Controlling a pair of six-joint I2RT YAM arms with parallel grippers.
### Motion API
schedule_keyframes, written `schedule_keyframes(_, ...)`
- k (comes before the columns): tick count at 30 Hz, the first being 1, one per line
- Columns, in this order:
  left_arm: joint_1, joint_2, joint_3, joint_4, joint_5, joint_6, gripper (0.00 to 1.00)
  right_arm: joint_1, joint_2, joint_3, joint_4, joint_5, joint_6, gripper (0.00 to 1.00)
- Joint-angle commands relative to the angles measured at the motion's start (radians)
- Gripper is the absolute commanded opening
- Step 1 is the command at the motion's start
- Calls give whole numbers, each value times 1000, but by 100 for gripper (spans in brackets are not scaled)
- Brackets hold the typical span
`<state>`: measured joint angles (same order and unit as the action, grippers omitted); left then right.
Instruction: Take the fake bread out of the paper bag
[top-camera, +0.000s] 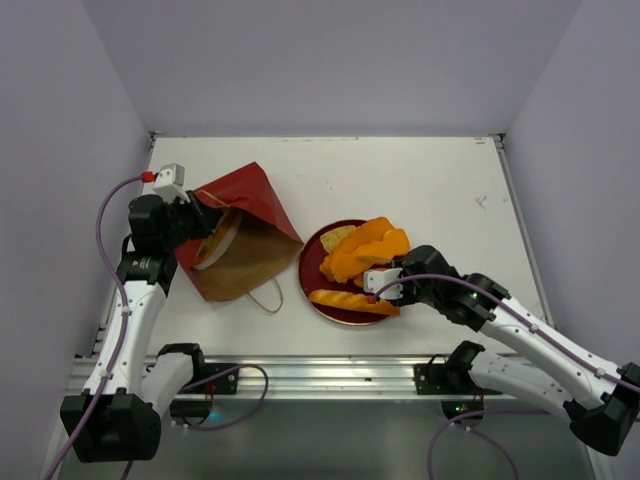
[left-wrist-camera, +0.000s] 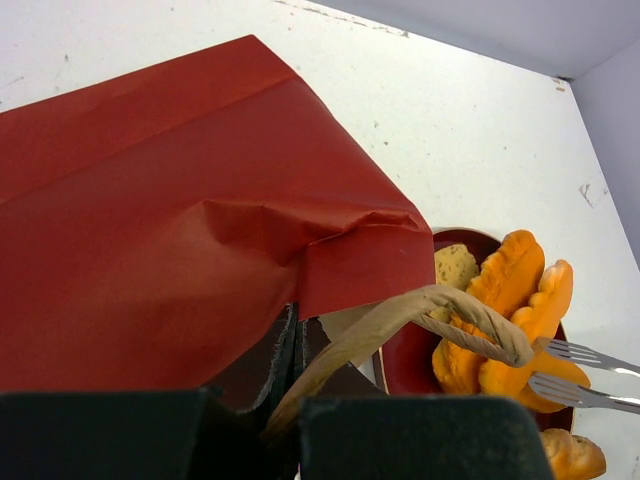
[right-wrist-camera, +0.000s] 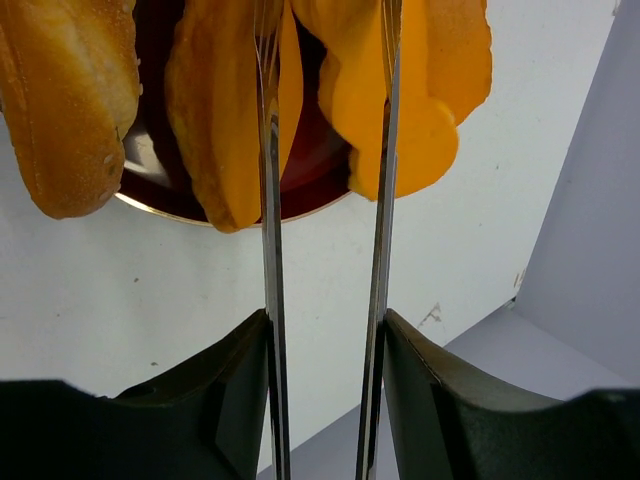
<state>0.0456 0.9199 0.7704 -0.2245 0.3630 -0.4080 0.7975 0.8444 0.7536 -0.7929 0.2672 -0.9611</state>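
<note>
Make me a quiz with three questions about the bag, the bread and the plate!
1. How is the bag sitting?
A. standing up
B. hanging in the air
C. lying on its side

2. Where are the orange loaves?
A. inside the bag
B. on the plate
C. on the floor

3. What colour is the plate?
A. red
B. blue
C. green

Answers:
1. C, the bag lies on its side, its mouth held up by the handle, with its red side up.
2. B, the loaves are piled on the round plate beside the bag.
3. A, the rim and the bare parts between the loaves are dark red.
</note>
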Motion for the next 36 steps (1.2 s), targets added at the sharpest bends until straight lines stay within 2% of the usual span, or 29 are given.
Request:
schedule_keyframes(1, 8, -16, -5, 16, 14, -3, 0, -3, -25, 49, -25, -25, -1, 49)
schedule_keyframes(12, 8, -12, 4, 11, 14, 0, 0, -3, -34, 101, -62, -85, 21, 48)
schedule_keyframes(25, 7, -7, 32, -3, 25, 6, 0, -4, 39, 219, -65, -177, 22, 46)
schedule_keyframes(31, 8, -1, 47, -10, 44, 6, 0, 0, 149, 366, -72, -315, 4, 45)
schedule_keyframes(34, 8, -1, 59, -24, 40, 9, 0, 46, 225, 439, -77, -356, -5, 45)
schedule_keyframes(36, 8, -4, 64, -39, 37, 15, 0, 127, 283, 466, -68, -321, -14, 45)
